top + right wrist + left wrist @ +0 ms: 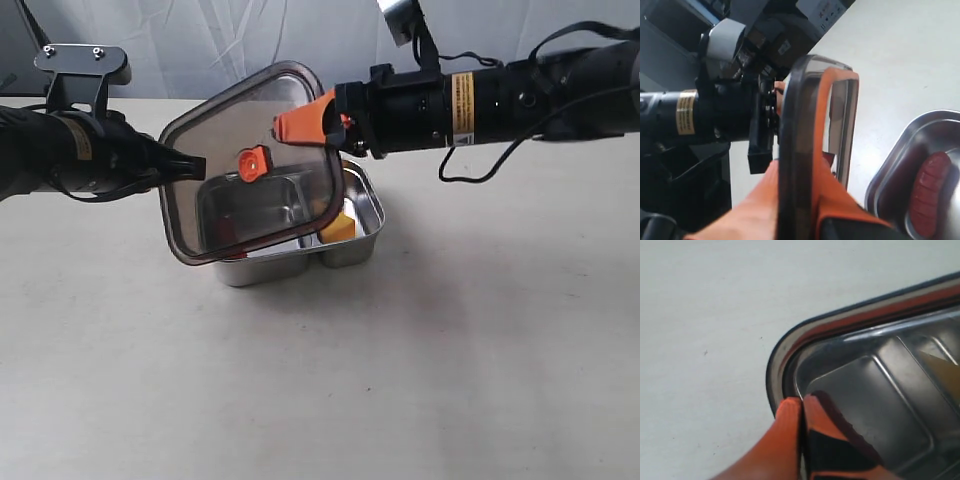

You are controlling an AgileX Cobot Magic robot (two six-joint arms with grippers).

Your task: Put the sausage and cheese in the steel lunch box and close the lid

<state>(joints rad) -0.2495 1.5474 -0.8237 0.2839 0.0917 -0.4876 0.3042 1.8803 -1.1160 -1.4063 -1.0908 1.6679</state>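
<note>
The dark translucent lid (230, 125) hangs tilted over the steel lunch box (368, 212), its lower edge near the box's front rim. My right gripper (302, 125) is shut on the lid's upper right edge; in the right wrist view its orange fingers clamp the lid's rim (800, 125). My left gripper (195, 165) is shut, with its tips against the lid's left corner rim (776, 365). The red sausage (930, 192) lies in the larger compartment. The yellow cheese (338, 228) sits in the smaller one. An orange valve tab (252, 163) marks the lid's centre.
The box stands on a pale tabletop (450, 350) with open surface in front and to both sides. The right arm's black cable (500, 165) droops to the right of the box. A white curtain (200, 40) hangs at the back.
</note>
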